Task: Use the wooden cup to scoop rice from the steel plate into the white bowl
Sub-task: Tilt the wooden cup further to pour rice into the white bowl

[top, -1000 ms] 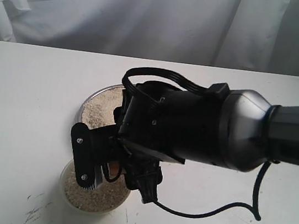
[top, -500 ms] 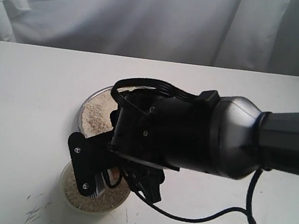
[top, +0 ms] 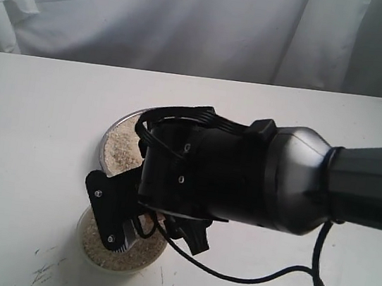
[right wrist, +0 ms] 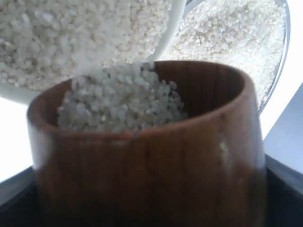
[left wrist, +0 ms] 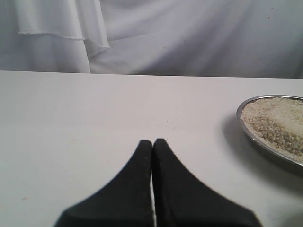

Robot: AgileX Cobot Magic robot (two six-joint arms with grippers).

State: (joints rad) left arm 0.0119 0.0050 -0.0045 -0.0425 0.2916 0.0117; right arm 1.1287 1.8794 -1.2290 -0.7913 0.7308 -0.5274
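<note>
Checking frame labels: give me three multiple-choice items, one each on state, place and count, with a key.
1. The left gripper is: A. open B. shut C. holding a spoon
2. The reddish-brown wooden cup is: A. in the left gripper B. in the right gripper, beside the small round white bowl C. out of view
3. Vessels holding pale rice grains: A. one B. two C. three
Key: B, its fingertips meet; B, the right wrist view shows it gripped close to the bowl's rim; C, cup, bowl and wide shiny steel plate.
</note>
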